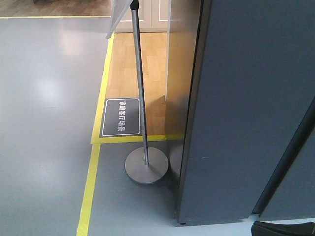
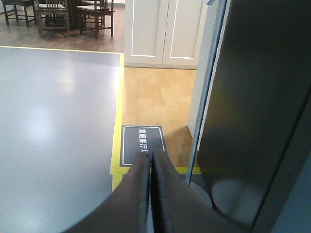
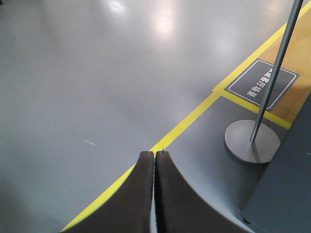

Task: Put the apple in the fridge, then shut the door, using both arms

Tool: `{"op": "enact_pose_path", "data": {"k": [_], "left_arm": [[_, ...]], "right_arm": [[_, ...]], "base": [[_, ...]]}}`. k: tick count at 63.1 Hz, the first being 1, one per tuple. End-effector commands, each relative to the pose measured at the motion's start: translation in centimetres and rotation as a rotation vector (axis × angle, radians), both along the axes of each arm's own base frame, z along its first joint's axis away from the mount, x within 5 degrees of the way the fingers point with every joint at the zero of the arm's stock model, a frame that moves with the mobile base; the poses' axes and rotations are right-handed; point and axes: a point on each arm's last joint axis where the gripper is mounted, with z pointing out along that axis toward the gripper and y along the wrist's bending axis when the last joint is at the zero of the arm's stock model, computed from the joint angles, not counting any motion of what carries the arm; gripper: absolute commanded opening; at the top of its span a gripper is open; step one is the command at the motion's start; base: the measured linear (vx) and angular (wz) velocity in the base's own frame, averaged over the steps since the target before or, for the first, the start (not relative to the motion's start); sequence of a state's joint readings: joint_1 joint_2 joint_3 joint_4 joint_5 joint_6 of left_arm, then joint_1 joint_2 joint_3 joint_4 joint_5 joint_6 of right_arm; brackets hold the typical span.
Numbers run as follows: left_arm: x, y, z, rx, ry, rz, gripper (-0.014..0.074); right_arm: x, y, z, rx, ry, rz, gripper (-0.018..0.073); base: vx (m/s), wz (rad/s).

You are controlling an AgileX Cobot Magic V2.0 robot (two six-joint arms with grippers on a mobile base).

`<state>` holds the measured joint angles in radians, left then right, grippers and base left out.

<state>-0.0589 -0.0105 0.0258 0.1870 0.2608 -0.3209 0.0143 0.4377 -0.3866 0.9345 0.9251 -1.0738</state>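
Observation:
The apple is out of view in all three views. The fridge (image 1: 236,108) fills the right of the front view as a tall dark grey panel, and none of its white inside shows. It also shows dark on the right of the left wrist view, fridge (image 2: 257,97), and as a lower corner in the right wrist view, fridge (image 3: 286,194). I cannot tell the door apart from the fridge body. My left gripper (image 2: 151,156) is shut with nothing between its fingers, just left of the fridge edge. My right gripper (image 3: 154,154) is shut and empty above the grey floor.
A sign stand with a round metal base (image 1: 146,165) and a thin pole (image 1: 139,73) stands right beside the fridge's left edge. Yellow floor tape (image 1: 91,191) borders a wooden floor patch bearing a dark floor plaque (image 1: 121,117). White cabinet doors (image 2: 163,31) and chairs (image 2: 58,14) stand farther back.

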Motion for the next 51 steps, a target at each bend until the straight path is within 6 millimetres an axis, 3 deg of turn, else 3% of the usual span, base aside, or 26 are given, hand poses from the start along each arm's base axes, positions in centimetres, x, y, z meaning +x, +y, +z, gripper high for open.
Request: {"op": "enact_pose_path", "data": {"k": [1,20,38,45,51], "left_arm": [[0.1,-0.1,-0.2,-0.002,-0.052,-0.012,-0.0008],[0.1,-0.1,-0.2,-0.002,-0.052,-0.012,-0.0008],[0.1,-0.1,-0.2,-0.002,-0.052,-0.012,-0.0008],[0.1,-0.1,-0.2,-0.002,-0.052,-0.012,-0.0008],[0.1,-0.1,-0.2,-0.002,-0.052,-0.012,-0.0008]], "right_arm": [[0.3,0.1,1.0,0.04,-0.03,-0.016,-0.0006],[-0.2,-0.8,0.5,-0.139,-0.108,-0.028,-0.0006],[-0.1,-2.1,2.6,-0.181,-0.464,-0.179,-0.0006],[0.1,-3.2,1.3,-0.279,-0.595,-0.279,-0.0006],[0.1,-4.1,-1.3,-0.417,-0.712,-0.346,-0.0006]], "base": [[0.0,0.0],[0.0,0.0],[0.0,0.0],[0.0,0.0],[0.0,0.0]]}}
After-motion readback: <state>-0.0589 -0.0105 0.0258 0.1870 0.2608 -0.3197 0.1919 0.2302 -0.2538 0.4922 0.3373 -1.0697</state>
